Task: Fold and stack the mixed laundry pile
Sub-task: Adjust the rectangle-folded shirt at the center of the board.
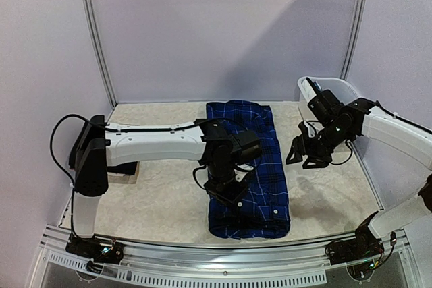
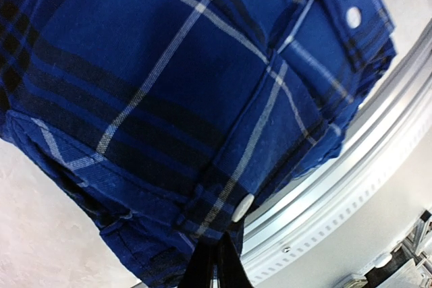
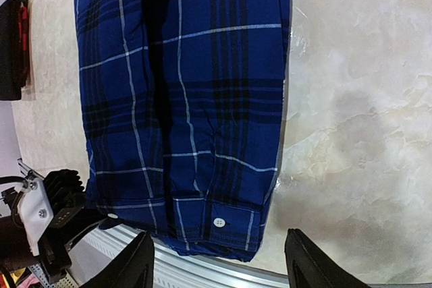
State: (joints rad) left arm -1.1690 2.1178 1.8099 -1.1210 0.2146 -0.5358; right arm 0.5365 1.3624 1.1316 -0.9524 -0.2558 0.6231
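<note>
Well, nearest the arm bases I have the metal rail point(image 1: 216, 261) along the edge of the surface point(image 1: 155, 200). The near end of the blue plaid shirt point(image 1: 266, 160) lies just behind it. The shirt is folded into a long strip running from that edge toward the back wall, roughly in the middle of the surface. A white button point(image 3: 218, 222) shows on its near hem.

My left claw point(image 1: 228, 192) is down on the near left part of the shirt. On its wrist view the fingers point(image 2: 216, 268) are drawn together, with the hem running in between them, so I read it as clamped on the cloth.

My right claw point(image 1: 305, 155) hangs a little farther back, to the right of the shirt and clear of it. Its jaws stand wide apart and hold nothing.

Off to the left, well apart from the shirt, a black garment point(image 3: 10, 52) with a sliver of red lies on the surface. I cannot make out more of it.

Farthest back, in the right corner, sits the white basket point(image 1: 351, 85); I cannot see what is inside it.
</note>
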